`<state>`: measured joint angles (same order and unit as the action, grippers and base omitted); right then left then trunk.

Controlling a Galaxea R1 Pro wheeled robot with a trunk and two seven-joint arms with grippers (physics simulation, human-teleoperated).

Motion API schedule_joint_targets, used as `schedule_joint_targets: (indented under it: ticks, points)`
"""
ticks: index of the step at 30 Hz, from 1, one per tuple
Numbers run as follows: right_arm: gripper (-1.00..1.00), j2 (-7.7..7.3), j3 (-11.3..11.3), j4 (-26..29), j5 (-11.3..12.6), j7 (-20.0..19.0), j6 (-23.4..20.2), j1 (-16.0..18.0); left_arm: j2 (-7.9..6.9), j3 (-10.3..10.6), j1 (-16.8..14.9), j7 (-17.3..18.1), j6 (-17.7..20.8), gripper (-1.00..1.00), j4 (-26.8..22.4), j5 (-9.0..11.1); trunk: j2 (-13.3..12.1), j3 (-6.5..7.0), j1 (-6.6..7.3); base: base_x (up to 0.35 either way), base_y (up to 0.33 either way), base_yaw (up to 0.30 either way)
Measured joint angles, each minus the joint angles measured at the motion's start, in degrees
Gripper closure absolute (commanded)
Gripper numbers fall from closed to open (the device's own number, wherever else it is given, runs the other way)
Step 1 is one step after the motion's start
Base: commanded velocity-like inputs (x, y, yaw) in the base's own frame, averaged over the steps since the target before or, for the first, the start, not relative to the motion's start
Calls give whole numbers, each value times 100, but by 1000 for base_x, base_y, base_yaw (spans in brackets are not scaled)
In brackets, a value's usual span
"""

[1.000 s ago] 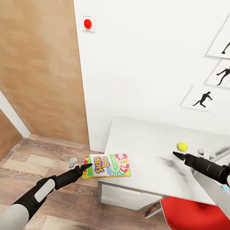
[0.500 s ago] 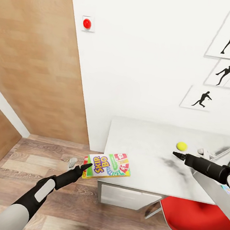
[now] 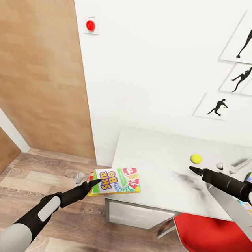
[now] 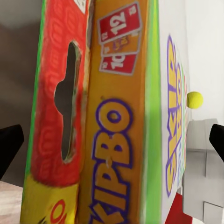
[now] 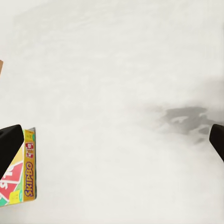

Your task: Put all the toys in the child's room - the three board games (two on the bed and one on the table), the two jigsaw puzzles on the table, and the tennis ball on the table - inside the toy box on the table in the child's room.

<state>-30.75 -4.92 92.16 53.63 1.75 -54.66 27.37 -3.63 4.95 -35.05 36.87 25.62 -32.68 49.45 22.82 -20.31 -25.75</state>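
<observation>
Left pincer (image 3: 94,183) open at the end of the Skip-Bo box (image 3: 116,181), which rests on the near-left corner of the table (image 3: 155,173); right pincer (image 3: 194,169) spread apart above the tabletop, near the tennis ball (image 3: 196,158). Once gripped, best carried level and rightward toward the toy box (image 3: 235,204) at the table's right end, clearing its near wall before letting go.

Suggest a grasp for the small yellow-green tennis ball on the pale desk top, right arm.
Pinch the tennis ball across its middle, coming from above. It is round, so any axis works, and it sits alone on the open table, clear of the Skip-Bo box. The right gripper hovers just short of it, probably within easy reach.
</observation>
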Motion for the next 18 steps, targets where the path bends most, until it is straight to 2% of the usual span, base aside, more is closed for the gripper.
schedule_joint_targets:
  ticks: [18]
  points:
    - [-100,0,2,0,0,0,0,0,0,7,-4,7,0,-100,0,4,0,0,0,0,0,-7]
